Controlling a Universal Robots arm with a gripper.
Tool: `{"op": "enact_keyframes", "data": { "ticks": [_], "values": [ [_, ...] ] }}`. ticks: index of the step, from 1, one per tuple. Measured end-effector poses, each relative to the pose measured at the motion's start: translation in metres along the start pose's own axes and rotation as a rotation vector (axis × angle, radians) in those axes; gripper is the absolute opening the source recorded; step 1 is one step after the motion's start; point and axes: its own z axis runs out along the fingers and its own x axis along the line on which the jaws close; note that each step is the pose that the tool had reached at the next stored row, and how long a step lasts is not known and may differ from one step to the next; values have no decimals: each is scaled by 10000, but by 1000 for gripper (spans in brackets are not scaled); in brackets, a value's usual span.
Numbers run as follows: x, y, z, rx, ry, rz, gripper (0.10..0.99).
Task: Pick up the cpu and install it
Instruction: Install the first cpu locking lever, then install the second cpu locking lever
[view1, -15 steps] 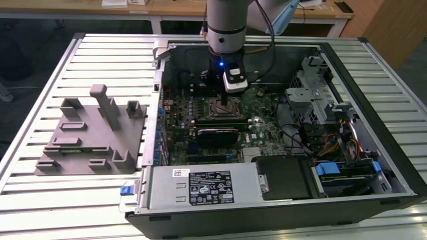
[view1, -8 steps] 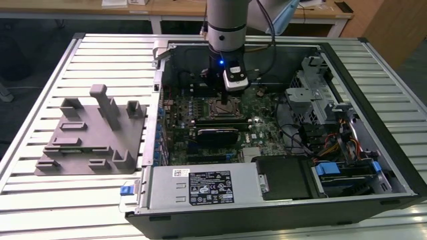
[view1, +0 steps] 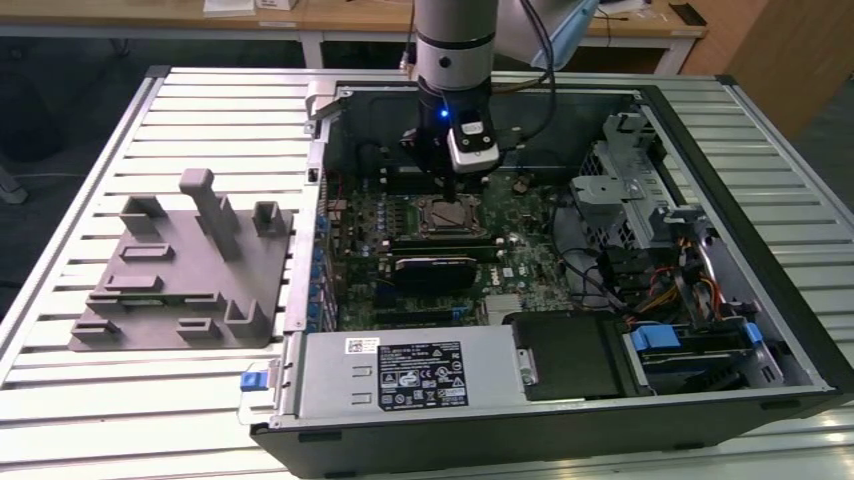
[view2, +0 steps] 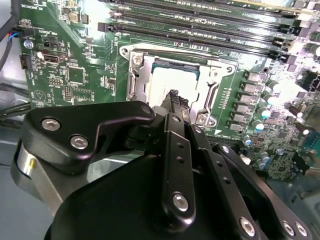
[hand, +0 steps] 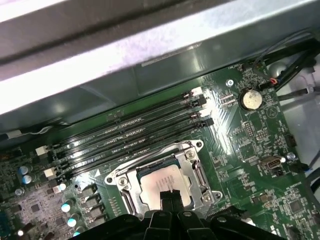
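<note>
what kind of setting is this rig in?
Probably a lab or workshop bench for PC assembly trials. An open computer case lies on a slatted metal table, a grey fixture beside it. The gripper hovers over the cpu in its motherboard socket.

My arm (view1: 454, 35): one grey cylindrical segment, standing near vertical, coming down from above.

My wrist (view1: 445, 112): black housing directly above the claw, a small blue light glowing on it, a silver-and-black module (view1: 473, 147) mounted to the exterior view's right of it.

My gripper (view2: 173, 96): black, pointing straight down. In both wrist views I see the fingertips (hand: 170, 196) pressed together with no gap between them. Behind the tips, black linkage bars (view2: 176, 165) with silver screws fan back toward the wrist.
</note>
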Motion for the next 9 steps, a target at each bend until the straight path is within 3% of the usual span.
{"op": "enact_keyframes", "data": {
  "ticks": [9],
  "values": [
    [-1,0,-8,5,-3,-1,106]
  ]
}}
